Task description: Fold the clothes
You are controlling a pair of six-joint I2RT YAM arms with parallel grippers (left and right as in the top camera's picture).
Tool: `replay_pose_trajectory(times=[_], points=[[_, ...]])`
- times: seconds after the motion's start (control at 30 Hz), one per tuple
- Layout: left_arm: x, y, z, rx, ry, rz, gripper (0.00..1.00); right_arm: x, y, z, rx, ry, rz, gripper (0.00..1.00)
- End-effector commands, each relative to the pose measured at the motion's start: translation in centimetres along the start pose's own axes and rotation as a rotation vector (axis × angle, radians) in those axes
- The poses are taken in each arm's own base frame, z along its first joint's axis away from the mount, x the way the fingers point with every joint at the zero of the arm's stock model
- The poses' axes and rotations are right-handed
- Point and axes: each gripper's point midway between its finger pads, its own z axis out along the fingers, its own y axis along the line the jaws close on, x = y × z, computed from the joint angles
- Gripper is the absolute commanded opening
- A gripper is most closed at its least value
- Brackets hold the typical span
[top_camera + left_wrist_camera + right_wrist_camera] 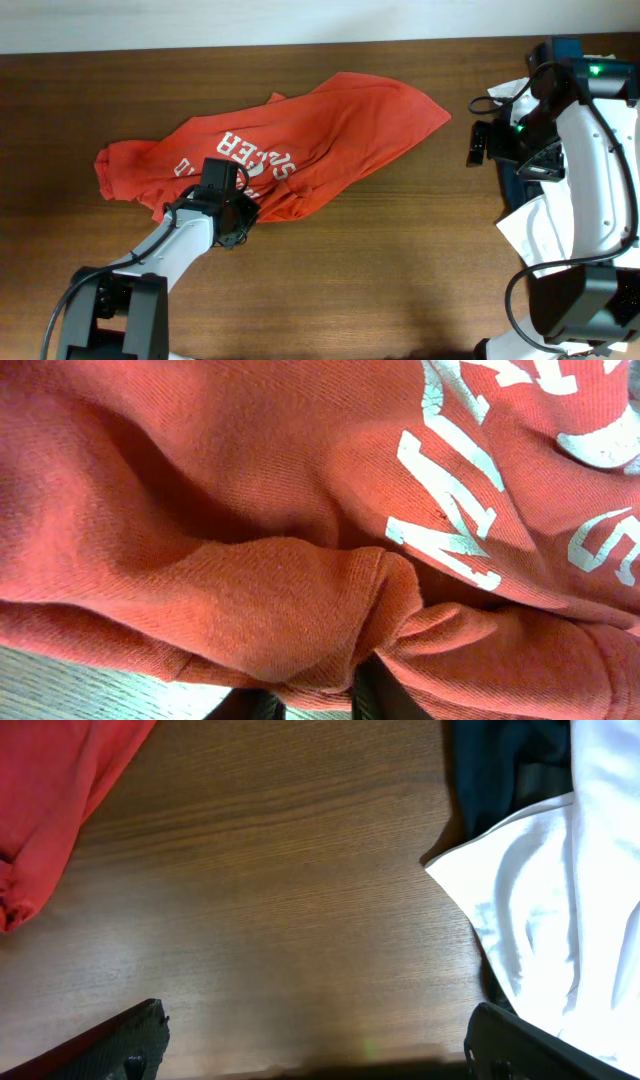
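The shirt (300,140), soft, light and limp, lies crumpled under the left gripper (232,212), whose fingers (385,698) seem closed on its near hem. The right gripper (320,1035) is wide open, empty. I would hold corners.

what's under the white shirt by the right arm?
A dark navy garment shows from beneath the white shirt along its top edge. How far it runs underneath is covered.
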Motion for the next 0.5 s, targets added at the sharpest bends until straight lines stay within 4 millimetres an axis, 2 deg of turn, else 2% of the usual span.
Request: replay_pose_trajectory(times=[0.0, 0.07, 0.17, 0.27, 0.37, 0.47], points=[[0.7, 0.4, 0.5, -0.007, 0.028, 0.041, 0.07, 0.1, -0.2, -0.7, 0.013, -0.020, -0.004, 0.99], [1.3, 0.3, 0.5, 0.003, 0.065, 0.067, 0.00, 0.1, -0.2, -0.7, 0.013, -0.020, -0.004, 0.99], [2.7, 2.2, 0.0, -0.070, 0.125, 0.086, 0.00, 0.1, -0.2, -0.6, 0.014, -0.020, -0.004, 0.99], [3.5, 4.4, -1.8, -0.134, 0.170, 0.247, 0.00, 0.1, -0.2, -0.6, 0.014, -0.019, -0.004, 0.99], [2.6, 5.8, -4.1, -0.145, 0.166, 0.359, 0.00, 0.0, -0.2, -0.3, 0.015, -0.009, -0.003, 0.99], [0.0, 6.6, -7.3, -0.096, 0.087, 0.362, 0.02, 0.4, 0.2, 0.7, -0.009, 0.031, -0.003, 0.99]])
